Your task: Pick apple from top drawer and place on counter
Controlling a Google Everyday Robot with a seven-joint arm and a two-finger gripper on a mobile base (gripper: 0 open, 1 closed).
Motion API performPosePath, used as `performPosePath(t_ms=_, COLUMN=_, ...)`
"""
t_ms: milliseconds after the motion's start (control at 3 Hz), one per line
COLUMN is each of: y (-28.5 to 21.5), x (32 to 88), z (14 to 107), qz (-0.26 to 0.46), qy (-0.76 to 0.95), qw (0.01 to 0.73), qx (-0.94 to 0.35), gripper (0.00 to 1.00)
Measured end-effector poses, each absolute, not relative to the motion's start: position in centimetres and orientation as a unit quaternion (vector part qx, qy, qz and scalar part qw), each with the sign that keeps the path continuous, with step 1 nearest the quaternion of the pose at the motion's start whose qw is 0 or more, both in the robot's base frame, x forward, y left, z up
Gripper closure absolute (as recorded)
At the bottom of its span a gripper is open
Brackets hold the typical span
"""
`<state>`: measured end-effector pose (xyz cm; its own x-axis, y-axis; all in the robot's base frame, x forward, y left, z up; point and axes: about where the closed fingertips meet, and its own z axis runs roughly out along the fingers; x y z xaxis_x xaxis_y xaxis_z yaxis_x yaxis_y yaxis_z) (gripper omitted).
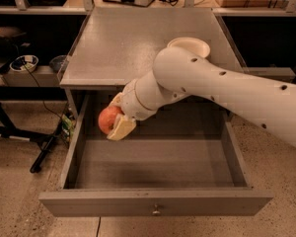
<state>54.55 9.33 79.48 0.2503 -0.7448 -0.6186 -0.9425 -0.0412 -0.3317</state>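
A red-orange apple [107,119] hangs in the air over the left rear part of the open top drawer [156,202], just below the counter's front edge. My gripper [115,117] is shut on the apple, with cream fingers [121,127] pressed against its sides. The white arm reaches in from the right across the drawer. The counter [133,43] is the flat grey top of the cabinet, directly behind and above the apple. The drawer's inside shows bare grey wood, and a small round knob [156,212] sits on its front panel.
A white bowl [189,46] stands on the counter's right side, partly behind my arm. Dark shelving with cables and small dishes [23,63] lies to the left. A black stand's legs [44,149] rest on the speckled floor left of the drawer.
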Motion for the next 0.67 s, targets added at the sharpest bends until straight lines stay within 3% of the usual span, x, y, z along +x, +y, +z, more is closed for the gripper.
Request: performPosePath(t_ms=667, y=10.4, x=56.6, z=87.0, qz=0.103, qy=0.564, qw=0.413, qx=-0.708, gripper=1.00)
